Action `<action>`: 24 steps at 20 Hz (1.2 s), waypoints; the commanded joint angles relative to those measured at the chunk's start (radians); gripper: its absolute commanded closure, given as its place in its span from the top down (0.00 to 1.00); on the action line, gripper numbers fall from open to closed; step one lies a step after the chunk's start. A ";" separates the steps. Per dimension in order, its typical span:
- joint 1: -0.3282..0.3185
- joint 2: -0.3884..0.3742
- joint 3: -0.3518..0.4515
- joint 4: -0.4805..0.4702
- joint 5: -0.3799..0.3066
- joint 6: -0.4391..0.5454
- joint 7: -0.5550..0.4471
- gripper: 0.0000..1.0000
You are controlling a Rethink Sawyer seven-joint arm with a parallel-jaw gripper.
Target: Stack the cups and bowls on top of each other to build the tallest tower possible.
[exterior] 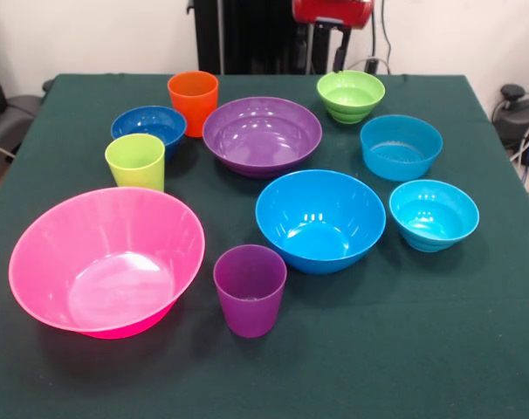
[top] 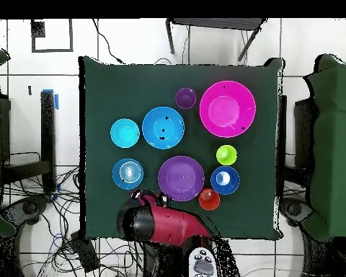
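10 pieces lay separate, nothing stacked; claw state could not be told. Risked toppling if glossy cups seated off-centre.

From the front I see the largest bowl at the counter's near left, with the near cup just right of it. Behind that cup sits the near mid-sized bowl, and right of it the near small bowl stands before another small bowl. The far mid-sized bowl has the far cup and the left cup on its left.
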 commanded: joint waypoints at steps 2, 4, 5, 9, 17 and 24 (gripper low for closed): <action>-0.025 0.074 0.078 -0.128 0.024 0.177 0.106 1.00; -0.029 0.081 0.083 -0.136 0.021 0.179 0.105 1.00; -0.031 0.084 0.085 -0.139 0.020 0.180 0.105 1.00; -0.051 0.099 0.108 -0.143 0.013 0.161 0.096 1.00; -0.070 0.125 0.127 -0.163 0.019 0.209 0.093 1.00; -0.101 0.141 0.153 -0.180 0.011 0.234 0.065 1.00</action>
